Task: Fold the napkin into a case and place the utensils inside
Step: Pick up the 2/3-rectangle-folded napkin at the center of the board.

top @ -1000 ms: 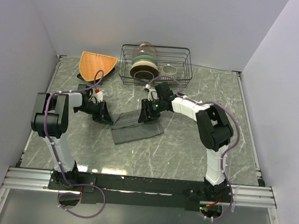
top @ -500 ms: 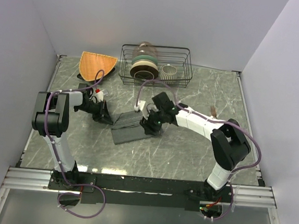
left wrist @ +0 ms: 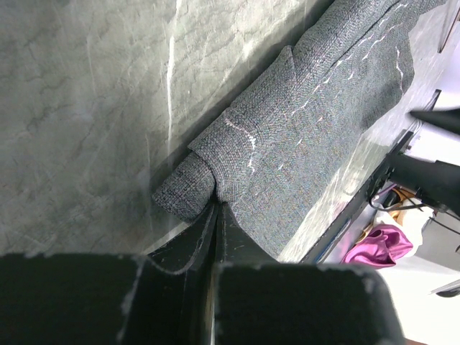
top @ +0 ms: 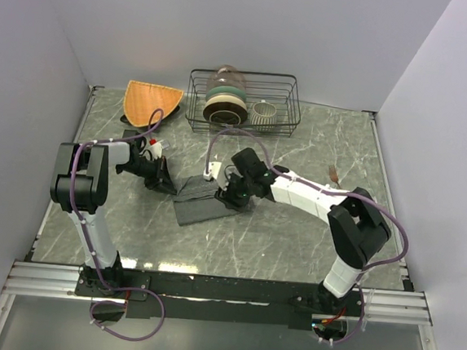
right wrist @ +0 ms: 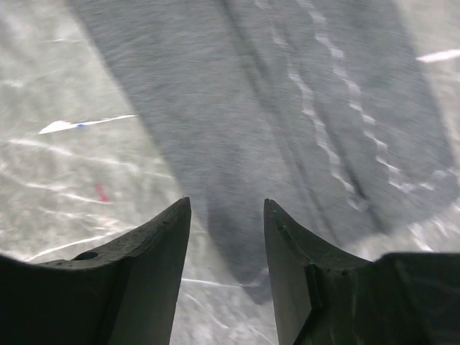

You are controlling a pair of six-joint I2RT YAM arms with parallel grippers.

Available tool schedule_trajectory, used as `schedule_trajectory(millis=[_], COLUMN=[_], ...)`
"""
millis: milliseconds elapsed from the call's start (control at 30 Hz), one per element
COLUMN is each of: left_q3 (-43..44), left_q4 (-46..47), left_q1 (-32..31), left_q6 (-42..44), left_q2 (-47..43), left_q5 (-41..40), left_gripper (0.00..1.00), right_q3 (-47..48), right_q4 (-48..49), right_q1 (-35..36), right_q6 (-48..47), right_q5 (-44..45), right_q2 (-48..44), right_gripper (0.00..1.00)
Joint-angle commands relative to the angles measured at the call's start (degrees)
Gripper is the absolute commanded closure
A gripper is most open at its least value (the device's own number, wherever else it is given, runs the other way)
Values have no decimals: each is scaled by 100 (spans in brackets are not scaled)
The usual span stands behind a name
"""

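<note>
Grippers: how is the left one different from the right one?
The left gripper is shut, while the right gripper is open. The left gripper pinches the edge of the napkin; the right gripper holds nothing. The left gripper is at the napkin's left end, the right gripper over its right part. Both are black with two fingers.

greys, orange and copper
dark grey napkin (top: 202,206) with pale dashed stitching; grey-green marbled table (top: 293,238) veined white; orange woven mat (top: 152,98); black wire rack (top: 286,89); copper fork (top: 332,174).
</note>
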Motion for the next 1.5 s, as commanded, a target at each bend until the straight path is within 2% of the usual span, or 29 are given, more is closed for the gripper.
schedule_trajectory(millis=[0, 200, 433, 500, 533, 567, 633, 667, 767, 1000, 1033, 1100, 1133, 1233, 1333, 1467], left_q3=[93, 198, 216, 198, 198, 198, 207, 207, 181, 154, 154, 172, 172, 181, 190, 207], left_q4=[154, 119, 66, 66, 66, 66, 66, 57, 40, -22, -22, -30, -39, -48, -39, -22], left_q1=[30, 30, 30, 30, 30, 13, 4, -14, -49, -215, -233, -251, -251, -260, -260, -260], left_q6=[296, 296, 507, 524, 524, 524, 542, 577, 647, 814, 823, 832, 832, 841, 841, 814], left_q2=[149, 202, 176, 176, 167, 167, 158, 149, 70, -27, -18, 8, 9, 35, 61, 79], left_q5=[-693, -693, -736, -737, -737, -737, -745, -728, -745, -754, -772, -781, -781, -816, -859, -868], left_gripper=[94, 94, 94, 94, 94, 94, 94, 95, 95, 96, 96, 96, 96, 97, 97, 97], right_q3=[-49, -339, -578, -682, -727, -771, -885, -911, -921, -982, -999, -991, -991, -1096, -1158, -1360], right_q4=[-8, 115, 967, 1151, 1335, 1398, 1521, 1513, 1197, 836, 949, 1090, 1213, 1555, 1697, 1978], right_q1=[-81, 287, 604, 674, 710, 727, 806, 841, 1026, 1457, 1474, 1475, 1431, 1299, 1202, 1167], right_q6=[-49, -647, -858, -946, -972, -1016, -1016, -982, -780, -120, -85, -85, -163, -435, -812, -1191], right_q5=[-44, -81, 737, 878, 1026, 1071, 1133, 1107, 906, 421, 482, 815, 956, 1282, 1441, 1502], right_q2=[-343, -450, -73, 7, 16, 25, -19, -45, -334, -810, -810, -723, -688, -608, -372, -143], right_gripper=[44, 32, 32, 35, 38, 48, 61, 78, 100, 100, 96, 82, 65, 45, 40, 41])
